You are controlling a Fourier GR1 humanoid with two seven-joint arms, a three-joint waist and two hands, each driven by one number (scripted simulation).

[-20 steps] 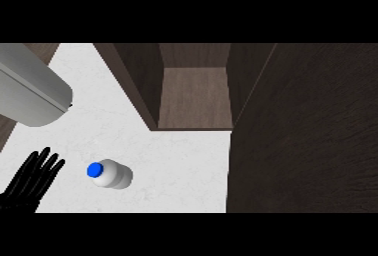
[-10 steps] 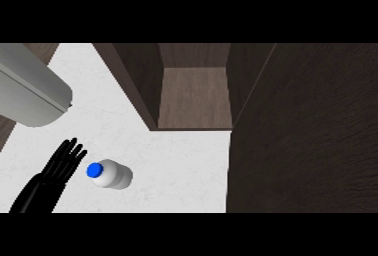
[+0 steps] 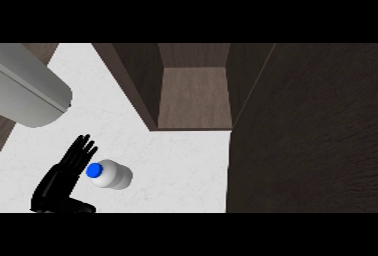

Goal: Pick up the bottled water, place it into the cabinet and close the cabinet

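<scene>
Your left hand [image 3: 65, 175] sits at the bottle's [image 3: 109, 174] 9 o'clock, fingers straight, just beside it. Bare counter [image 3: 184, 165] runs toward 1 o'clock into the open cabinet [image 3: 193, 95]. Its dark door [image 3: 303, 130] walls off 3 o'clock. Grey cylinder [image 3: 29, 95] crowds 11 o'clock.

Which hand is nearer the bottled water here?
Left. The left hand is open right beside the bottled water, on its left; the right hand does not show.

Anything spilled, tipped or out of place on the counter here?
Nothing stands out. The bottled water stands upright on the counter, cap on, beside the left robot hand. The cabinet is open.
</scene>
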